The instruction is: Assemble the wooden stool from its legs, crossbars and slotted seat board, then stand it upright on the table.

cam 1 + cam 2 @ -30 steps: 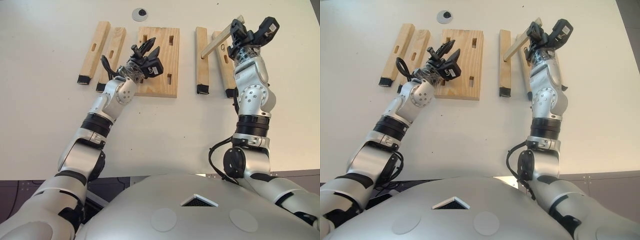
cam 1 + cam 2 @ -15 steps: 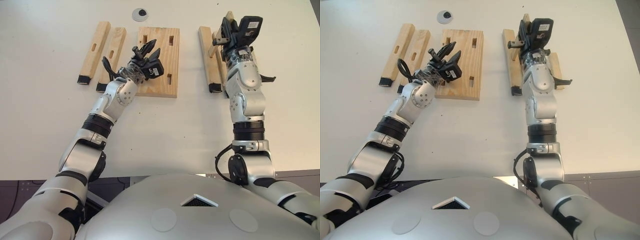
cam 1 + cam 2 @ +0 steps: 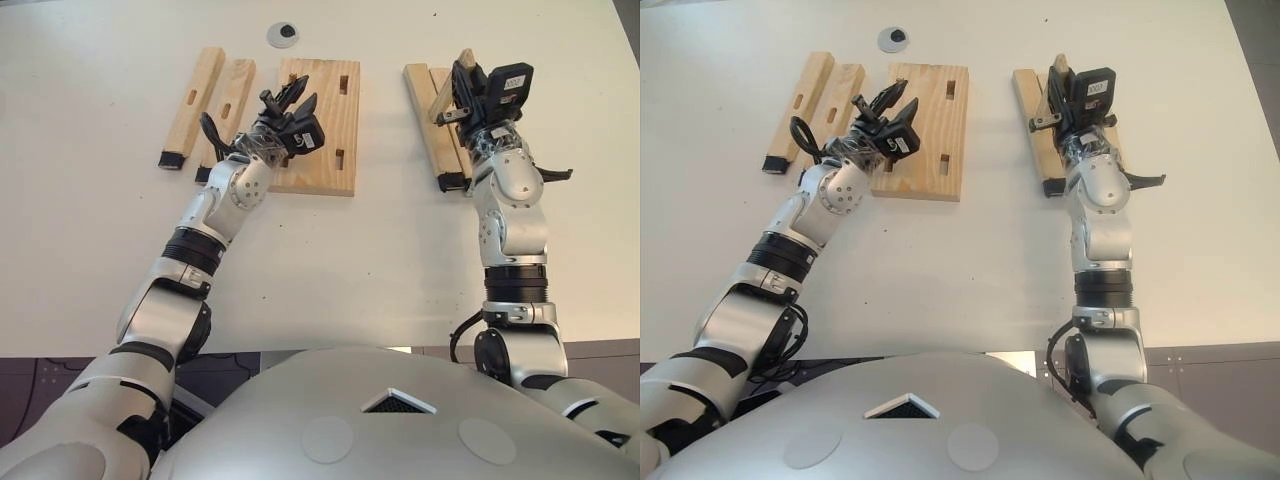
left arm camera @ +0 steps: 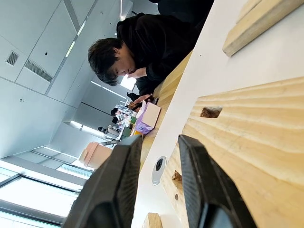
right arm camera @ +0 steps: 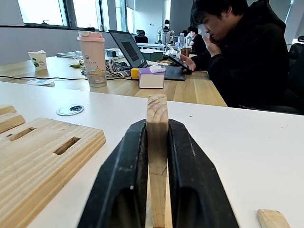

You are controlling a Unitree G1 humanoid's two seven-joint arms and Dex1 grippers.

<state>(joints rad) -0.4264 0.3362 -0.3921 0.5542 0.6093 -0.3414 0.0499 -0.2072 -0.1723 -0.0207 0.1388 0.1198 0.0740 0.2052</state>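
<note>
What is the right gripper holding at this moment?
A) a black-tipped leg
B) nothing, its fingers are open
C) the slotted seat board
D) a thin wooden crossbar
D: in the right wrist view the right gripper has its fingers shut on either side of a thin wooden crossbar.

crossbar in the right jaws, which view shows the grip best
The right wrist view: the crossbar sits close up, clamped between both jaws. The eye views show it from above as a short stick slanting over two legs.
</note>
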